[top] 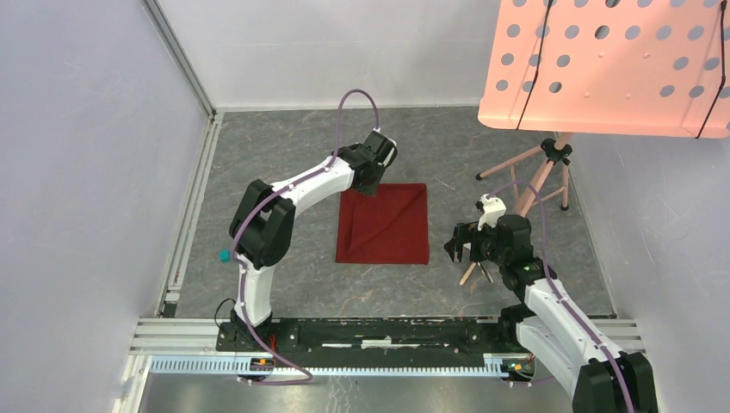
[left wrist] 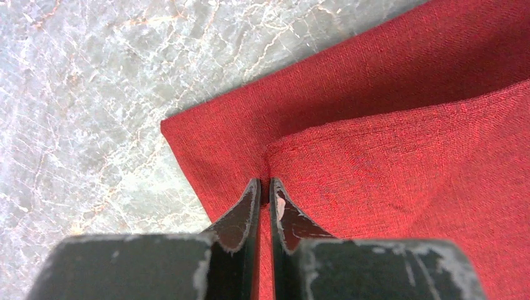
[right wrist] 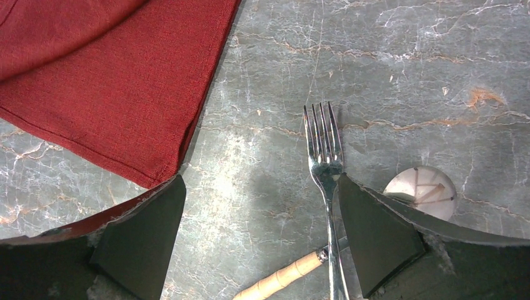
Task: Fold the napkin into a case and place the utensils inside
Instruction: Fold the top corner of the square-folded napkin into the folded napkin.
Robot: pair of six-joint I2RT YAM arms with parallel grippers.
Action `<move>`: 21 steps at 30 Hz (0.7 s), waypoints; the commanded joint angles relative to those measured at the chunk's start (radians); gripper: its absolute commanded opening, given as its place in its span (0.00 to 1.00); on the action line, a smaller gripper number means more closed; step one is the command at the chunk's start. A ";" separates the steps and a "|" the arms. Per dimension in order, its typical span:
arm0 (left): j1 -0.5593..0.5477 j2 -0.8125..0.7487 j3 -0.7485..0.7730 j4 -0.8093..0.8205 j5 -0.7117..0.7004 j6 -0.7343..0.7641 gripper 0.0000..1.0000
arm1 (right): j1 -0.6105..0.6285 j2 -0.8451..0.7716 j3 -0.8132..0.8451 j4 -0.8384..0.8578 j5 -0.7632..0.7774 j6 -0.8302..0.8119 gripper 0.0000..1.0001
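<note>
left gripper at far-left corner of the napkin (right gripper apart)

The left arm is stretched forward and bent at the elbow, and the left gripper is set on the far left corner of the napkin. Its fingers are pinched shut on a fold. The right gripper is held low just right of the napkin, jaws spread wide.

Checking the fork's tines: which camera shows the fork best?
The right wrist view: the fork lies close and sharp inside the open right gripper. The top view mostly hides it under that gripper; the left wrist shows only napkin.
</note>
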 commanded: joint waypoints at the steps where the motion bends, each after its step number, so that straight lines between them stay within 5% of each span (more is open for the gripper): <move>1: 0.013 0.047 0.070 -0.034 -0.076 0.103 0.02 | -0.002 0.004 -0.002 0.044 -0.014 -0.017 0.98; 21: 0.061 0.113 0.148 -0.069 -0.098 0.107 0.05 | -0.003 0.018 -0.004 0.046 -0.016 -0.017 0.98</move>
